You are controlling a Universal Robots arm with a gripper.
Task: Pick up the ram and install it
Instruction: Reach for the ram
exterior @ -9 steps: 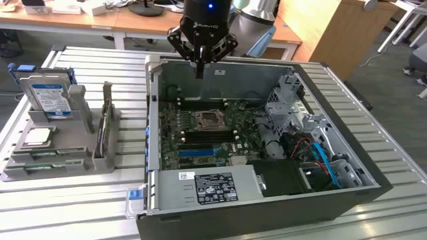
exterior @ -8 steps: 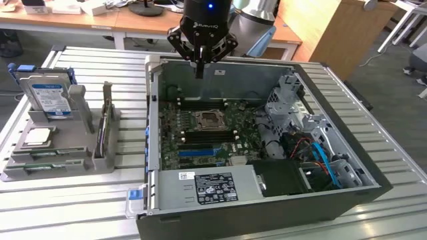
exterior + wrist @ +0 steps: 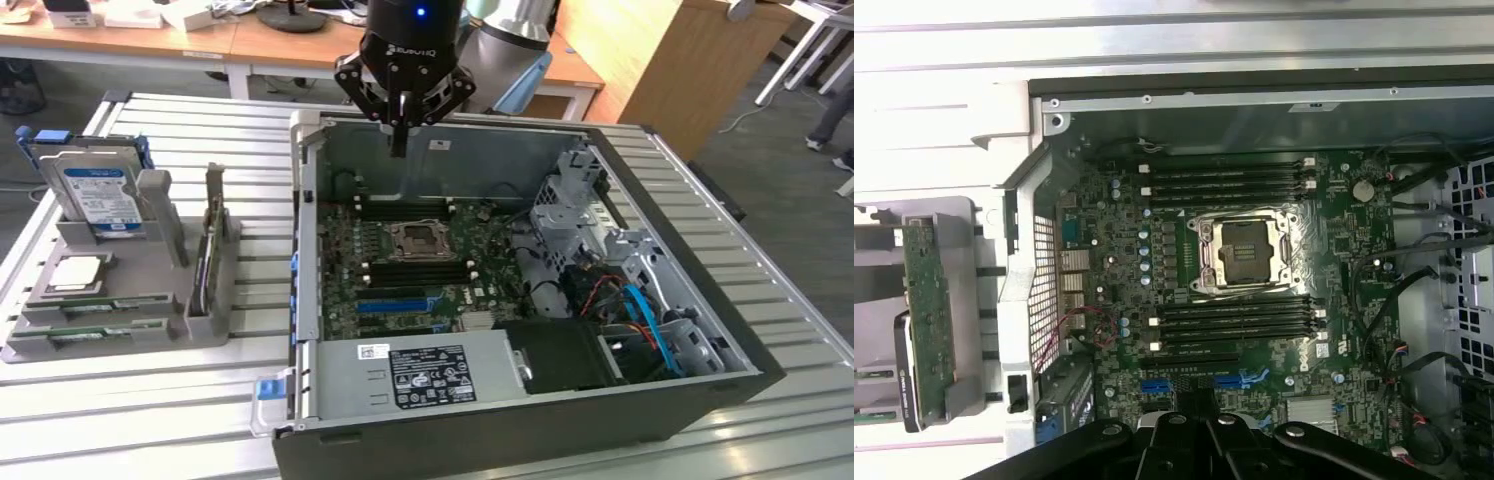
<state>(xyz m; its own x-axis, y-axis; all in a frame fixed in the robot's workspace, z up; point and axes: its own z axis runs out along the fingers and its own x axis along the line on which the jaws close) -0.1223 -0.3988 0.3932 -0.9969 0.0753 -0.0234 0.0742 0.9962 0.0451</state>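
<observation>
Exterior view: claw (image 3: 398, 148) hangs over the far wall of the open computer case (image 3: 534, 420), fingers pressed together into one dark tip, nothing pinched. Case lies on its side on the slatted metal desk (image 3: 120, 420), motherboard (image 3: 400, 270) facing up, processor socket (image 3: 416, 240) near its middle, black memory slots (image 3: 420, 272) on either side of the socket. The ram (image 3: 210, 230) stands on its long edge in a slot of the grey holder (image 3: 160, 325), on the exterior view's left of the case and well apart from the claw. Same holder carries a hard drive (image 3: 100, 195) upright at its far end and a square processor chip (image 3: 78, 272) lying flat nearer the camera. Wrist view: claw (image 3: 1194, 425) pressed together, dark linkage spreading to both sides, poised above the motherboard (image 3: 1254, 260) with the socket (image 3: 1244, 248) and slot banks (image 3: 1239, 320) below it. The ram (image 3: 929, 300) shows as a green strip in the holder (image 3: 964, 300), outside the case wall.
</observation>
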